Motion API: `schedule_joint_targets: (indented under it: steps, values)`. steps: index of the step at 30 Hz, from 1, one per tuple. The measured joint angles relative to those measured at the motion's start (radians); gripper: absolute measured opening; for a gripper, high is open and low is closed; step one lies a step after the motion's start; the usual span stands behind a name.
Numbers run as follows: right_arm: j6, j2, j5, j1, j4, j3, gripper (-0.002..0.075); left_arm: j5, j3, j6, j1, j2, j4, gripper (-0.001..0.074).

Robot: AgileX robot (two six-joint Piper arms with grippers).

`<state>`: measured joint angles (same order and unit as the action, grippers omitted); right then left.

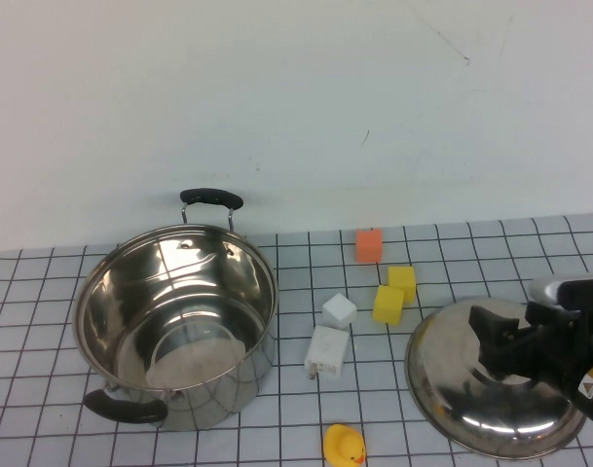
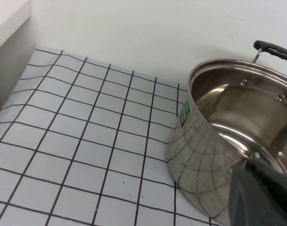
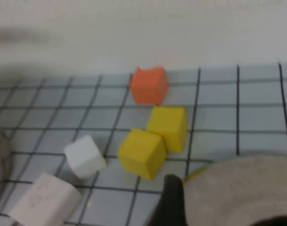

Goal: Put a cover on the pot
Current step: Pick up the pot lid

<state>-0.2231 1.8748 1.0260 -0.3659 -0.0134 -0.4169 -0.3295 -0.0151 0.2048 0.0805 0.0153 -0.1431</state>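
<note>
The pot (image 1: 174, 326) is a large shiny steel pot with two black loop handles. It stands open on the left of the table and also shows in the left wrist view (image 2: 214, 155). The domed steel lid (image 1: 491, 409) lies at the right. My right gripper (image 1: 500, 339) hangs over the lid's middle and hides the knob. It is open, and one dark finger (image 3: 174, 202) stands beside the lid's dome (image 3: 237, 188). My left gripper (image 2: 263, 200) is out of the high view. It shows only as a dark shape by the pot's outer wall.
Between pot and lid lie an orange cube (image 1: 369, 245), two yellow cubes (image 1: 394, 294), a white cube (image 1: 339, 310) and a white block (image 1: 327, 351). A yellow rubber duck (image 1: 344, 446) sits at the front edge. A white wall stands behind the table.
</note>
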Motion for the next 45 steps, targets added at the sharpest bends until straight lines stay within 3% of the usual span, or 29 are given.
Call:
schedule_joint_targets:
  steps: [18, 23, 31, 40, 45]
  values:
    - [0.223, 0.006, -0.611, 0.000, -0.074, -0.248, 0.0533, 0.000, 0.000, 0.000, 0.000, 0.000, 0.000, -0.0002]
    - [0.239, 0.001, -0.691, 0.000, -0.087, -0.280, 0.0526, 0.000, 0.000, 0.002, 0.000, 0.000, 0.000, -0.0002]
    - [0.245, -0.076, -1.002, 0.006, -0.089, -0.341, 0.0524, 0.000, 0.000, 0.004, 0.000, 0.000, 0.000, -0.0003]
    - [0.268, -0.083, -1.231, 0.047, -0.083, -0.492, 0.0524, 0.000, 0.000, 0.004, 0.000, 0.000, 0.000, -0.0003]
    - [0.270, -0.024, -1.462, 0.077, -0.043, -0.645, 0.0524, 0.000, 0.000, 0.004, 0.000, 0.000, 0.000, -0.0003]
